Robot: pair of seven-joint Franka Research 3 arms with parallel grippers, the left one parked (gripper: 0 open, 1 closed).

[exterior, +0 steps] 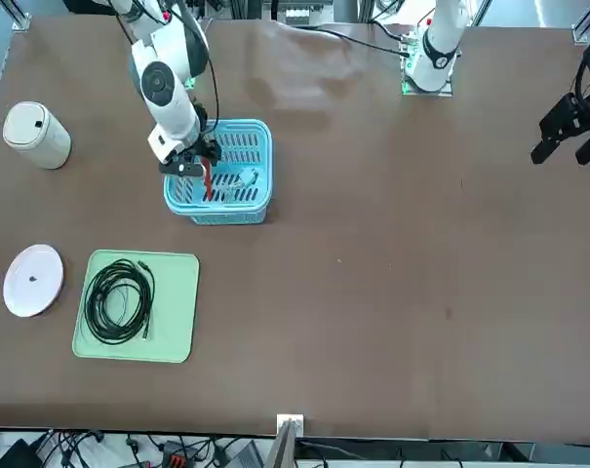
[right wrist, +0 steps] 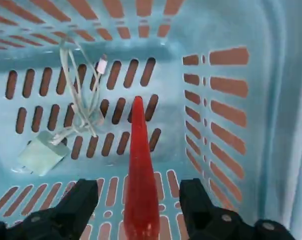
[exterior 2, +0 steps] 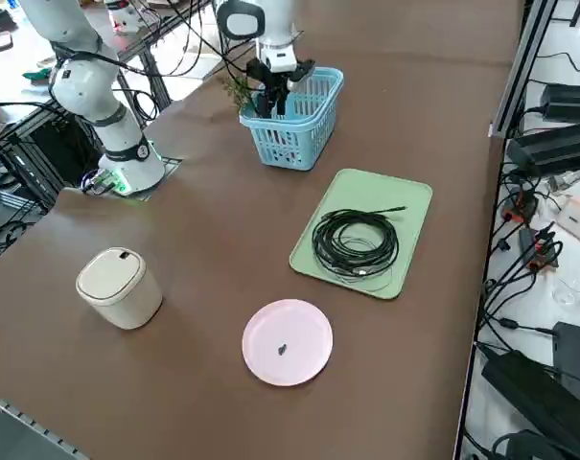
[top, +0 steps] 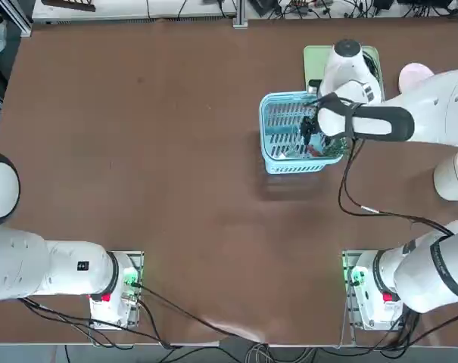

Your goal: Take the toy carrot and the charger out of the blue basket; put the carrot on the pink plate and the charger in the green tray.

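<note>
You've got one light blue slatted plastic basket [exterior: 219, 171], one pale green flat rectangular tray [exterior: 173, 322], one small round pale pink plate [exterior: 33, 280] and one white cylindrical canister w/ a lid [exterior: 37, 135] on the brown table [exterior: 392, 273].

Basket holds two items: one slim red-orange toy carrot [right wrist: 141, 175] and one white charger block w/ its thin white cable [right wrist: 41, 152]. Carrot stands tilted against the basket's inner wall, tip pointing down at the slatted floor. Charger lies flat on the floor beside it, well clear of the carrot, cable looped loosely toward the far wall.

Tray holds one coil of black cable [exterior: 119, 299], nothing else. Plate carries only a tiny dark speck near its centre. Tray sits just beside the plate; canister is apart from both.

Your right gripper [right wrist: 138, 207] is down inside the basket, fingers [right wrist: 78, 202] spread fully apart, one either side of the carrot's upper part. Gaps show on both sides, so it isn't clamping anything.
</note>
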